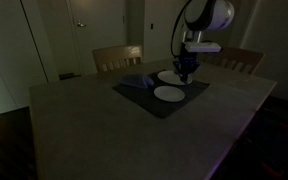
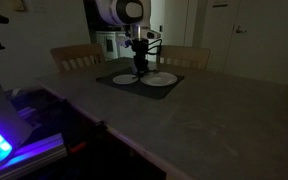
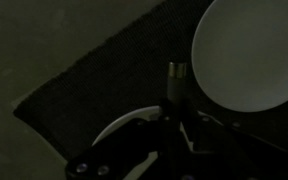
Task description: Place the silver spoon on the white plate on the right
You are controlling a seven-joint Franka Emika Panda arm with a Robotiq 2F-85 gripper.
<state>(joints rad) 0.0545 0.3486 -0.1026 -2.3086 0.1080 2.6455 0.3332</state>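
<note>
Spoon (image 3: 175, 78): silver, slim, only a short pale length shows in the wrist view. It sticks out at 12 o'clock from the end effector (image 3: 177, 112), which is clamped on it. It hangs over the dark mat (image 3: 94, 75), just beside the plate's rim and not on it.

Plate (image 3: 249, 55): plain white, round, flat, at 1–2 o'clock in the wrist view. Other plate (image 3: 124, 128), alike, at 6–7 o'clock, partly hidden.

Bench (image 1: 84, 120): pale, matte top. Both exterior views show the two plates side by side on the mat. Room dim; wooden chairs (image 1: 117, 57) at the far edge, door (image 1: 84, 30) behind.

Arm (image 1: 206, 15): white, reaching down from the far side, end effector (image 2: 141, 68) pointing down between the plates.
</note>
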